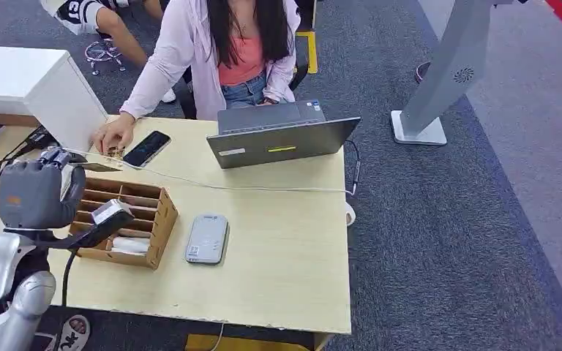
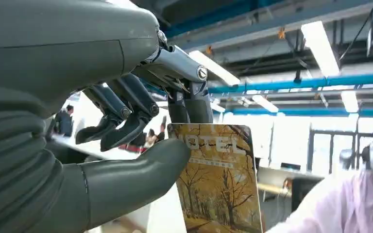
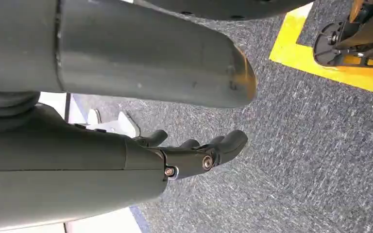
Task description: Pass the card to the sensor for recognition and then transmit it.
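Observation:
My left hand [image 1: 36,191] is raised above the table's left end, over the far end of a wooden sorting box [image 1: 154,219]. It pinches a card [image 2: 218,184] between the thumb and the fingers [image 2: 189,104]. The card has yellow autumn trees and the word HOTEL on it. In the head view the card [image 1: 96,167] shows edge-on beside the hand. A flat grey sensor pad [image 1: 206,238] lies on the table to the right of the box, apart from the hand. My right hand [image 3: 194,155] hangs over the grey carpet, fingers loosely extended and holding nothing.
My left wrist camera, on a black bracket with a cable, shows over the box. A person [image 1: 227,51] sits at the table's far side with one hand by a phone [image 1: 146,148], behind an open laptop [image 1: 282,135]. A white cable [image 1: 249,188] crosses the table. A grey stand [image 1: 439,80] rises at right.

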### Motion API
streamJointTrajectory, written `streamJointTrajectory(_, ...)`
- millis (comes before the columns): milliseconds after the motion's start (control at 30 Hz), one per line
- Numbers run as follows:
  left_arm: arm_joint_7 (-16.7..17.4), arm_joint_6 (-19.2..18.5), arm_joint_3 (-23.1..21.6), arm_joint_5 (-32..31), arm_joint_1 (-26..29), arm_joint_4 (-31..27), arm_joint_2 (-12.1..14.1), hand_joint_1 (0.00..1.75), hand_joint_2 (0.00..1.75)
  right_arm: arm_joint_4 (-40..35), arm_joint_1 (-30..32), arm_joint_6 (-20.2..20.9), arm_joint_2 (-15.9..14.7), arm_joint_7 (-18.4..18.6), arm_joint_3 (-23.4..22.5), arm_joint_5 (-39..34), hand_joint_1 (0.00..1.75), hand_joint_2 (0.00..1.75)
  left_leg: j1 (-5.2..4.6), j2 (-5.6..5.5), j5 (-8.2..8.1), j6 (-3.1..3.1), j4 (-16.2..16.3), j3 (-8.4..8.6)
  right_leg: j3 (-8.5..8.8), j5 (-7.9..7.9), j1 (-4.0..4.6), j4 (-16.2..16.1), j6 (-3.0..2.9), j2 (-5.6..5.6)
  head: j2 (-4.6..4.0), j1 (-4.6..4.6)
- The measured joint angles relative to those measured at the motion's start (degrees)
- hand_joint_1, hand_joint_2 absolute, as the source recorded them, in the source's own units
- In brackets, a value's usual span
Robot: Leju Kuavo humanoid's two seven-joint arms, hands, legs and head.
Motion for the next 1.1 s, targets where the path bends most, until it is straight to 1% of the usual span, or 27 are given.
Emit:
streamJointTrajectory(33,-0.29,0.49,0.02,0.02,-0.11,-0.26,0.00,1.75,1.75,0.00,0.00,0.00,0.00,-0.02,0.00,0.07,0.00,0.00,0.00,-0.01,0.00,0.00,0.00,0.00,-0.02,0.00,0.00,0.00,0.00,0.00,0.00,0.00)
streamJointTrajectory(133,-2.29,3.56,0.04,1.16,-1.18,-1.42,-0.09,1.75,1.75,0.00,-0.02,0.09,0.00,-0.31,0.02,0.87,0.00,0.00,0.01,-0.03,0.00,0.00,0.02,-0.07,-0.09,0.00,0.01,0.00,0.00,-0.03,0.00,0.00)
streamJointTrajectory(300,-3.59,5.03,0.53,3.21,-8.80,-1.97,-0.59,1.75,1.75,-0.09,-0.24,1.09,-0.02,-0.83,0.26,2.86,0.00,0.00,0.01,-0.06,0.03,0.01,0.02,-0.08,-0.09,0.02,0.01,0.00,0.02,-0.04,0.00,0.07)
streamJointTrajectory(333,-4.24,6.41,0.81,3.24,-10.76,-1.55,-0.92,1.75,1.75,-0.09,-0.29,1.16,-0.02,-1.01,0.44,3.48,0.00,0.00,0.01,-0.05,0.03,0.01,0.02,-0.08,-0.09,0.03,0.01,0.00,0.02,-0.04,0.00,0.02)
streamJointTrajectory(400,-5.69,10.35,1.86,2.38,-14.28,0.33,-1.73,1.75,1.75,-0.09,-0.40,1.71,-0.02,-1.25,1.01,4.59,0.00,0.00,0.01,-0.05,0.03,0.01,0.02,-0.07,-0.08,0.04,0.01,0.00,0.02,-0.03,0.00,0.02)
streamJointTrajectory(433,-6.01,11.59,2.23,1.85,-15.70,1.58,-2.06,1.75,1.75,-0.09,-0.48,1.86,-0.02,-1.25,1.25,4.92,0.00,0.00,0.01,-0.05,0.04,0.01,0.02,-0.06,-0.07,0.04,0.01,0.00,0.02,-0.03,0.00,0.02)
streamJointTrajectory(467,-6.64,13.79,2.92,0.80,-16.82,3.36,-2.51,1.75,1.75,-0.09,-0.60,2.08,-0.02,-1.29,1.57,5.56,0.00,0.00,0.00,-0.03,0.04,0.01,0.02,-0.05,-0.07,0.04,0.00,0.00,0.01,-0.02,0.00,0.02)
streamJointTrajectory(567,-7.45,17.36,3.94,-1.91,-18.43,6.89,-3.21,1.75,1.75,-0.07,-0.66,2.17,-0.02,-1.25,1.79,6.47,0.00,0.00,0.01,0.00,0.04,0.01,0.02,-0.04,-0.10,0.05,0.01,0.00,0.01,0.01,0.00,-0.09)
streamJointTrajectory(667,-7.54,21.83,5.22,-7.23,-23.84,16.76,-3.80,1.75,1.75,-0.07,-0.89,2.86,-0.02,-1.03,2.66,8.02,0.00,0.00,0.03,-0.05,0.09,-0.01,0.02,-0.10,-0.09,0.07,0.03,0.01,-0.01,-0.03,0.00,0.11)
streamJointTrajectory(733,-7.67,22.91,6.36,-8.11,-26.26,20.92,-3.96,1.75,1.75,-0.07,-0.94,2.95,-0.02,-1.03,2.95,8.26,0.00,0.00,0.01,0.11,0.08,-0.01,0.02,-0.04,-0.10,0.08,0.01,0.01,-0.01,0.13,0.00,-0.20)
streamJointTrajectory(800,-7.69,23.26,6.62,-8.44,-27.42,23.58,-4.28,1.75,1.75,-0.07,-0.91,3.02,-0.02,-1.01,3.01,8.46,0.00,0.00,0.02,0.08,0.08,-0.01,0.02,-0.06,-0.10,0.08,0.02,0.01,0.00,0.12,0.00,-0.09)
streamJointTrajectory(933,-7.69,23.30,7.10,-8.57,-28.32,26.73,-4.74,1.75,1.75,-0.07,-0.98,3.02,-0.02,-1.01,3.10,8.46,0.00,0.00,0.01,0.10,0.07,-0.01,0.02,-0.07,-0.10,0.08,0.01,0.01,0.00,0.14,0.00,-0.09)
streamJointTrajectory(967,-7.04,23.30,7.17,-10.04,-28.49,27.37,-4.83,1.75,1.75,-0.07,-0.98,3.02,-0.02,-1.01,3.13,8.68,0.00,0.00,0.01,0.09,0.07,-0.01,0.02,-0.07,-0.10,0.07,0.01,0.00,0.00,0.13,0.00,-0.09)
streamJointTrajectory(1000,-5.79,23.34,7.19,-12.99,-29.03,28.33,-4.83,1.75,1.75,-0.07,-0.98,3.06,-0.02,-1.05,3.15,8.96,0.00,0.00,0.01,0.08,0.07,-0.01,0.02,-0.09,-0.10,0.07,0.01,0.00,0.00,0.11,0.00,-0.09)
streamJointTrajectory(1067,-2.46,23.39,7.21,-20.63,-31.36,32.79,-4.57,1.75,1.75,-0.07,-1.03,3.34,-0.02,-1.12,3.45,10.05,0.00,0.00,0.02,0.07,0.08,-0.01,0.02,-0.10,-0.10,0.08,0.02,0.01,0.00,0.10,0.00,-0.02)
streamJointTrajectory(1100,-0.95,23.39,7.19,-23.05,-32.95,35.75,-4.26,1.75,1.75,-0.07,-1.07,3.54,-0.02,-1.12,3.65,10.60,0.00,0.00,0.01,0.09,0.08,-0.01,0.02,-0.09,-0.11,0.08,0.01,0.01,0.00,0.12,0.00,0.00)
